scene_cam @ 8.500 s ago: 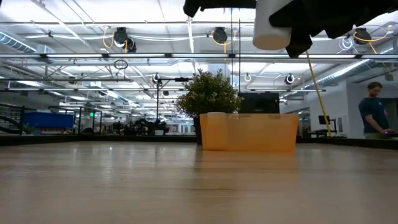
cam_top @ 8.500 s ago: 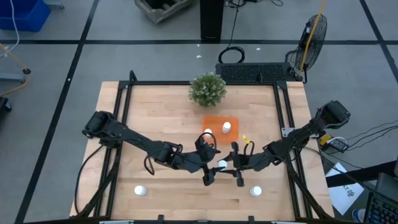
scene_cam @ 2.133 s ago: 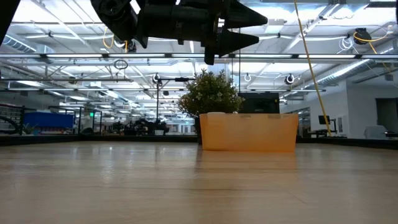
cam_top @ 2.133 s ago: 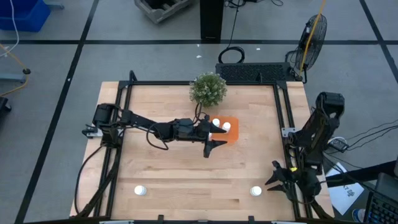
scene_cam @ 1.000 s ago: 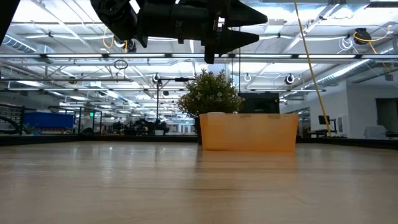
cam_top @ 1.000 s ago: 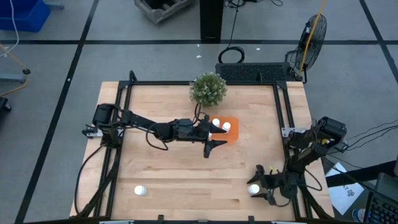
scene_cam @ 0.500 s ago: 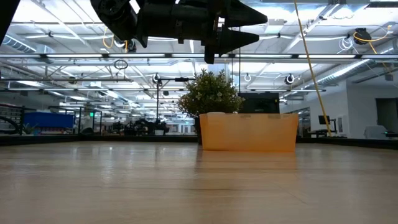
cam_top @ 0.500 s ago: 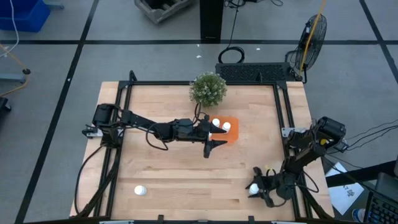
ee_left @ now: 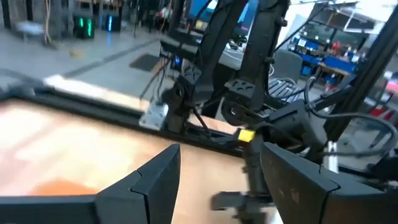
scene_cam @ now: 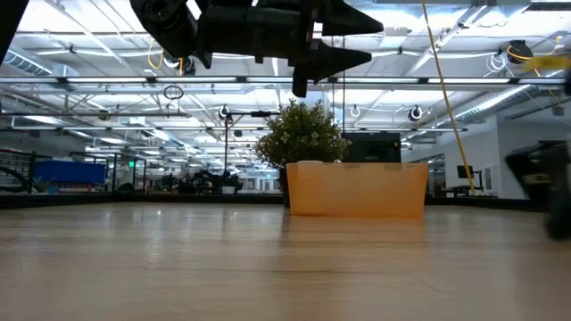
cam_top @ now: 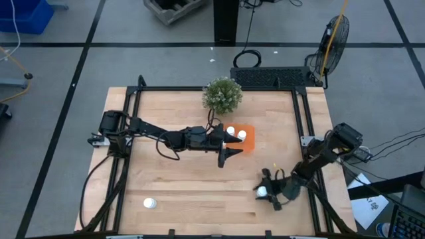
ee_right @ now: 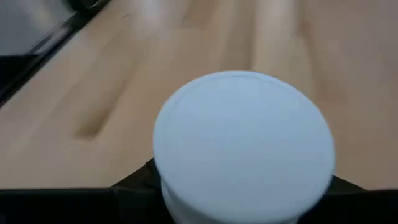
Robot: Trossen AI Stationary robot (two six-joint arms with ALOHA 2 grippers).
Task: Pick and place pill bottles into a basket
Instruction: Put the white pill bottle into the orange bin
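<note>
Bottle (ee_right: 242,146) clamped between right gripper (cam_top: 267,192) fingers, cap filling that wrist view, held at table (cam_top: 179,192) level. Left gripper (cam_top: 229,154) parked with fingers (ee_left: 155,180) spread and empty, basket (cam_top: 247,142) just beside its tips, two bottles (cam_top: 236,133) inside. Another bottle (cam_top: 150,203) well apart from both grippers, standing near table's front edge.

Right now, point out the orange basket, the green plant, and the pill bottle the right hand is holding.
orange basket (cam_top: 247,144), high view, bare right part of its floor.
green plant (cam_top: 222,95), high view, middle of the foliage.
pill bottle (ee_right: 244,134), right wrist view, its round white cap.
</note>
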